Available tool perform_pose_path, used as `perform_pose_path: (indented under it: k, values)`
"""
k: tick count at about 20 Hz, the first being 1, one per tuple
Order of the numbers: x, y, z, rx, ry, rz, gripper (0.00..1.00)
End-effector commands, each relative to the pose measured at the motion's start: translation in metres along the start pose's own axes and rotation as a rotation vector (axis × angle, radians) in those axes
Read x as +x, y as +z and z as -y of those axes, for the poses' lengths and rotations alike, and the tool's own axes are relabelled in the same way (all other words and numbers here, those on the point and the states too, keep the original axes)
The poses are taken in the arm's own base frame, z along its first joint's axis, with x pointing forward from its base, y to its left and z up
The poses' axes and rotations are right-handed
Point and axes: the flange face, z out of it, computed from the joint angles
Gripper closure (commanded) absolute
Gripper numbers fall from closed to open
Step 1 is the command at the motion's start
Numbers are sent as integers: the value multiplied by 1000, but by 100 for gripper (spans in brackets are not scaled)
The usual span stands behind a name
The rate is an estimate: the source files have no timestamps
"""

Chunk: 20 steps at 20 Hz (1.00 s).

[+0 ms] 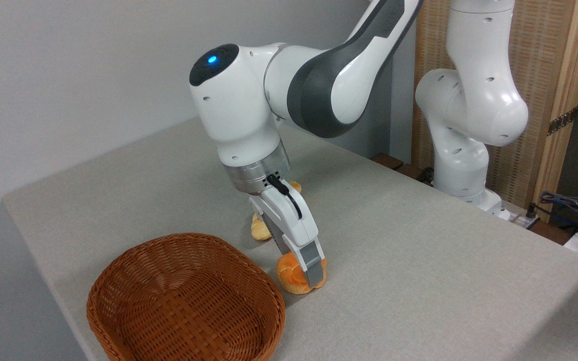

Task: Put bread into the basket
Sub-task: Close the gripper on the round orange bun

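From the fixed camera, a white-and-grey jointed robot arm (319, 85) reaches down from the upper right over a bench (419, 260) covered in pale grey-beige cloth. A blue light glows on the dark cap of its wrist joint. Its end effector (303, 273) points down and slightly right, and its grey fingers (312, 265) are open around a small round knotted bun, deep orange-golden with a twisted top (291, 278). The near finger runs down the bun's right side; the far finger is mostly hidden behind it. The bun sits low, at the bench surface or just off it; I cannot tell which.

Just to the left of the bun, near the front left corner of the bench, stands a wide, shallow, reddish-brown woven wicker basket with rounded corners (118, 296). The bun is outside it, close to its right rim.

Behind the end effector, toward the middle of the bench, a paler yellow braided loaf (260, 229) lies partly hidden by the wrist. The arm's white base (464, 170) stands at the bench's far right edge.
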Motion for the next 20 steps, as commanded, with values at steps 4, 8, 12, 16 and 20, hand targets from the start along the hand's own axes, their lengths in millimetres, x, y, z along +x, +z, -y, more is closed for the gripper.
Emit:
perform_pose_path:
  k: [4, 8, 12, 16, 20]
  values:
    - [7, 1, -1, 29, 41, 1, 22]
    - [10, 1, -3, 29, 47, 0, 65]
    - [13, 0, -5, 29, 52, -4, 64]
    - [19, 0, -10, 28, 66, -1, 64]
    - [17, -5, -12, 25, 67, -2, 64]
